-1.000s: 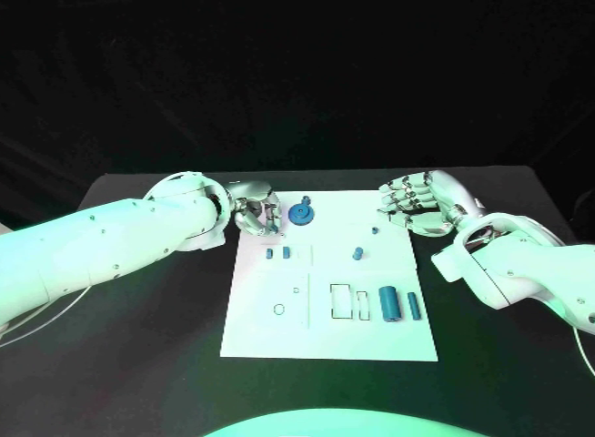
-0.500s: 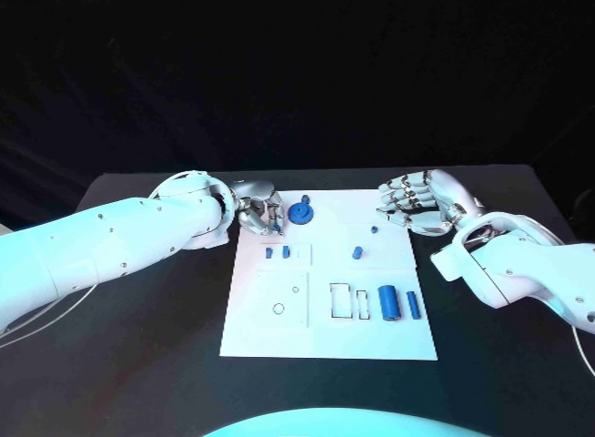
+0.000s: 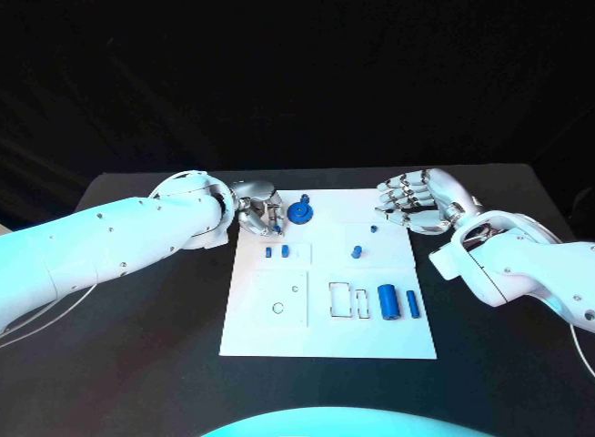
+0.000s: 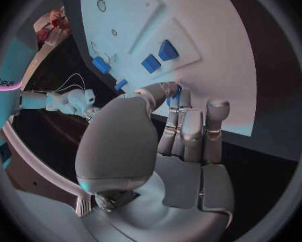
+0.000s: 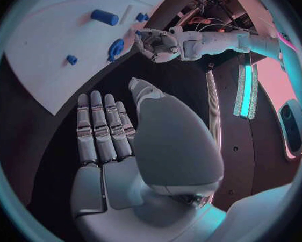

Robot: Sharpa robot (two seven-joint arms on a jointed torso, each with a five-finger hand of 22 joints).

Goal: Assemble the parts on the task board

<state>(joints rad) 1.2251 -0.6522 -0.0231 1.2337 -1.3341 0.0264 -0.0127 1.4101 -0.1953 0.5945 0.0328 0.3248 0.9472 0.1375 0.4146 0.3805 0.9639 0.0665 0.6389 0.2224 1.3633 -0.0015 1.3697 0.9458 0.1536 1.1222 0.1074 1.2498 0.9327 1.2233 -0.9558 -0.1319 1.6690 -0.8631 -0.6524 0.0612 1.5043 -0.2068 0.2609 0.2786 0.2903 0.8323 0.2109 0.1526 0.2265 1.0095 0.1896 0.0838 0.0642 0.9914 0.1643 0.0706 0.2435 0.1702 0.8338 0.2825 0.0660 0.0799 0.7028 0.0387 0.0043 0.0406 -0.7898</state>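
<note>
Resting at the far left corner of the white board (image 3: 329,309), the left hand (image 3: 256,216) pinches a small blue part (image 3: 300,215) between thumb and fingers. The right hand (image 3: 418,202) hovers by the board's far right corner, fingers straight together, holding nothing.

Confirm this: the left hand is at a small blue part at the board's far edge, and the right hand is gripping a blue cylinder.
One thing is wrong. The right hand grips nothing: the right wrist view shows its fingers straight over the black table. The left hand is indeed at a small blue part on the task board.
</note>
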